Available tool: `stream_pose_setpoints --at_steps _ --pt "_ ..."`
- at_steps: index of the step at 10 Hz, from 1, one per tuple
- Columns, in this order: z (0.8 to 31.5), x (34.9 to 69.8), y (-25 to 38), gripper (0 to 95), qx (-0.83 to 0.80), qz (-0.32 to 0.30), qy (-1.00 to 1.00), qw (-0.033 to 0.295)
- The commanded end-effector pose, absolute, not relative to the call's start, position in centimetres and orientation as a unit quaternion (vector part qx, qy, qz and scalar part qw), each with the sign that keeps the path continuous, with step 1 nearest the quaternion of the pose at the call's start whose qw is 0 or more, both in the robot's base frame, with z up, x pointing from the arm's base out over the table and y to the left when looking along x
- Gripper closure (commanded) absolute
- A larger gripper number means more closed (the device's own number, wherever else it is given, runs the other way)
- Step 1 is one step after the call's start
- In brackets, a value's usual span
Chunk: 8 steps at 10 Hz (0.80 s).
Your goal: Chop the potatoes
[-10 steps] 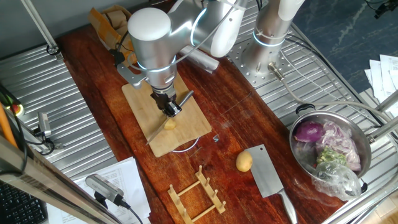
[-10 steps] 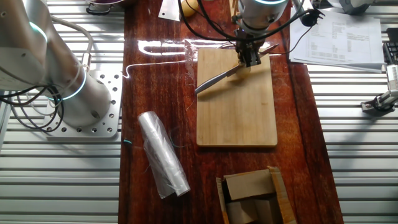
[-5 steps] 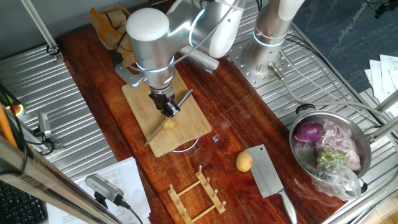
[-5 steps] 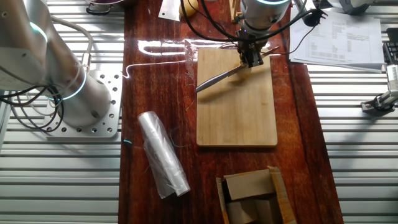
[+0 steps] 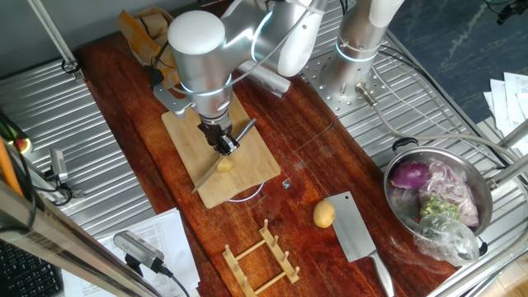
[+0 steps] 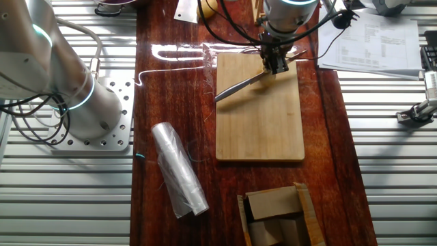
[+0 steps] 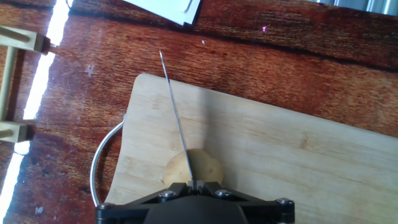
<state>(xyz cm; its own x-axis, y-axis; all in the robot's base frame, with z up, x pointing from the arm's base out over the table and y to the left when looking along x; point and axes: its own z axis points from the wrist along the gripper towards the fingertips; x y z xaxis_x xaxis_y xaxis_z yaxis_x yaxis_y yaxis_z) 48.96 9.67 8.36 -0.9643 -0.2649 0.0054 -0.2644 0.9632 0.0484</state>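
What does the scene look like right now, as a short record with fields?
pincer: shut on the knife, above the cutting board
knife: blade edge-on in the hand view, over the middle of the potato on the board
potato on the board: looks whole, near one end of the cutting board
second potato: on the table, touching the cleaver
pot: holds a purple onion and scraps
rack: wooden, near the board
plastic roll: beside the board
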Motion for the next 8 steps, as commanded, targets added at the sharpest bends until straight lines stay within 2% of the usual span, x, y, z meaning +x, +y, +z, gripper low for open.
stream_pose_setpoints --at_steps 1,8 --pt "5.12 49.15 9.58 95.0 0.137 -0.025 -0.99 0.006" --pt "5.09 49.12 9.56 95.0 0.144 -0.024 -0.989 0.007"
